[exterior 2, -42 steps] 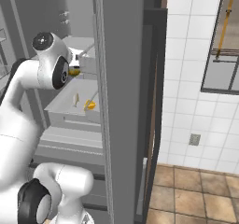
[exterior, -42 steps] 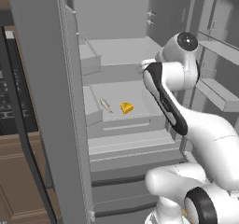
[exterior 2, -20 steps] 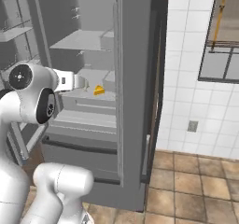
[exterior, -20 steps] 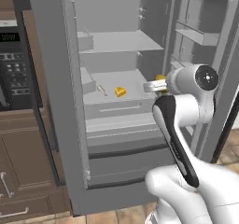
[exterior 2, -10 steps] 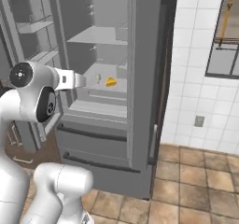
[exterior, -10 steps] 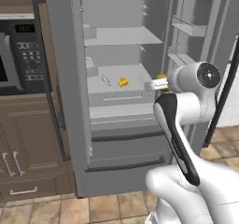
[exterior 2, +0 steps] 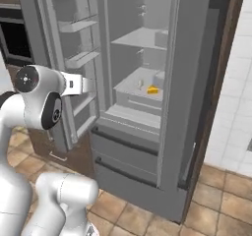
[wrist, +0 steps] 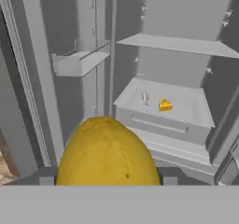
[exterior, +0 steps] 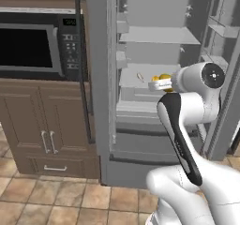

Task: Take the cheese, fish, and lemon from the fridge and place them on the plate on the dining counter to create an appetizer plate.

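With the fingers [wrist: 108, 183] clamped on the lemon [wrist: 108, 155], clear of the open fridge [wrist: 186, 73] where cheese [wrist: 165, 105] and fish [wrist: 145, 97] lie at 1 o'clock, base motion could roll the smooth fruit loose.

Tall grey fridge [wrist: 70, 64], doors open, centre frame; small yellow-orange cheese wedge [wrist: 165, 105] lying beside thin silvery-tan fish [wrist: 145, 97] on pale middle shelf; smooth round yellow lemon [wrist: 108, 155] large at lower centre between the fingertips.
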You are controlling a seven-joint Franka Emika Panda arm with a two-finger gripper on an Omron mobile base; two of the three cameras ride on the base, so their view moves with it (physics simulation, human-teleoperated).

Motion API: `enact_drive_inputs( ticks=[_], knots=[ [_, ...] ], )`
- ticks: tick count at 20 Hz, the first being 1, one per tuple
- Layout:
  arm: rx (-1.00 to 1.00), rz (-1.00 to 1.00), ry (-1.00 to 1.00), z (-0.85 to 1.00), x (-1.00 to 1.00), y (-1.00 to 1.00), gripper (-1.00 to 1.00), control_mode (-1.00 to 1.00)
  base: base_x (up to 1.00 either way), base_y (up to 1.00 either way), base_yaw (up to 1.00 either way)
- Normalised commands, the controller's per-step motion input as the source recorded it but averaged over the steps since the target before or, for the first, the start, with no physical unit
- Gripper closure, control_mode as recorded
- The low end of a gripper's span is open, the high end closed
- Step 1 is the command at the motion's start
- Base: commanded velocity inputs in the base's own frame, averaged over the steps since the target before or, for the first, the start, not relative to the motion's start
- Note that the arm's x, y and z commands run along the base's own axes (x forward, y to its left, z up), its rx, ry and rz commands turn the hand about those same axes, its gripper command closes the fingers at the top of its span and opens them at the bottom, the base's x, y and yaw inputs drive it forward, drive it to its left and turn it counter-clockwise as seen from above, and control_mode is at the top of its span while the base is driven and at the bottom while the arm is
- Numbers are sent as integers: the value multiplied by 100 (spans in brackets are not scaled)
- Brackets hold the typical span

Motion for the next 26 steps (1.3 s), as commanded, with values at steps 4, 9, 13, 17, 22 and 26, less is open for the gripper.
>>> enact_drive_inputs(
  ticks=[4,9,13,17,22,26],
  knots=[
    [0,0,0,0,0,0,100,100,-34,0,59],
    [0,0,0,0,0,0,100,100,-44,-5,65],
    [0,0,0,0,0,0,100,100,-49,-11,66],
    [0,0,0,0,0,0,100,100,-43,-11,67],
    [0,0,0,0,0,0,100,100,-33,-10,68],
    [0,0,0,0,0,0,100,100,-18,-20,66]
  ],
)
